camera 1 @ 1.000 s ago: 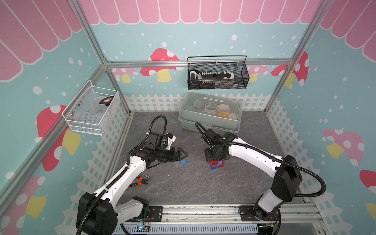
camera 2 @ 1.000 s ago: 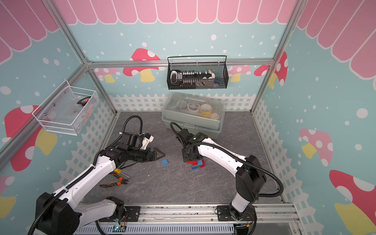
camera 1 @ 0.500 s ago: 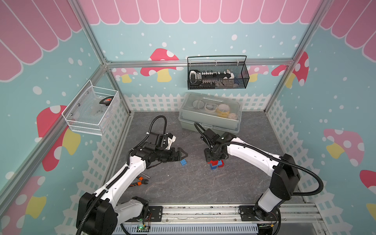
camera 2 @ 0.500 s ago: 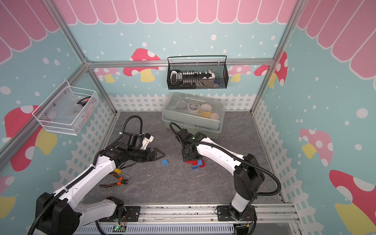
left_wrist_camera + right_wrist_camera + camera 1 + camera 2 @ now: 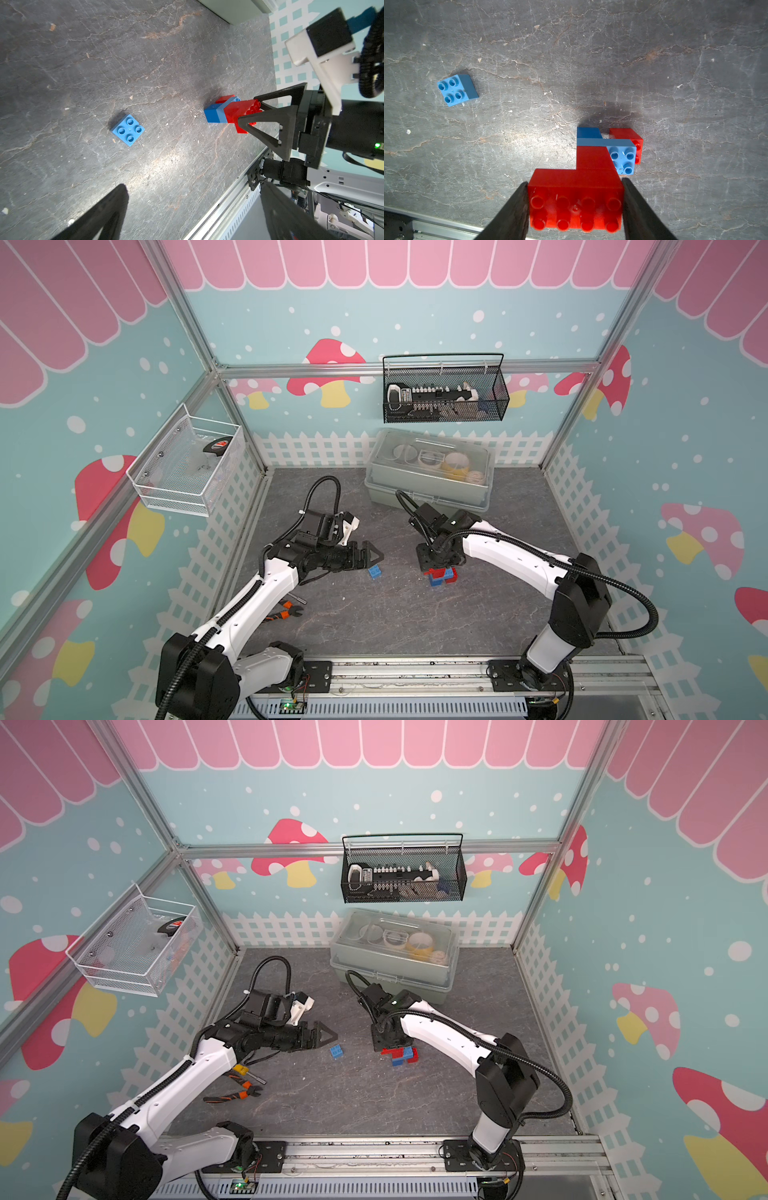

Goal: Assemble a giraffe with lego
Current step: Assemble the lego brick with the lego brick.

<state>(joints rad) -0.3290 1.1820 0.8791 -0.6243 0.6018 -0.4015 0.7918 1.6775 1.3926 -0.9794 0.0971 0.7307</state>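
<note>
The giraffe is gripped at its top brick by the right gripper; the left gripper is held open near the loose lego, well apart from the pliers.

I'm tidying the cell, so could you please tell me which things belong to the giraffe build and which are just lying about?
Job in hand: giraffe, held by the right gripper; loose blue brick; open left gripper.
Lying about: orange-handled pliers; lidded plastic box; black wire basket; white mesh basket.
</note>
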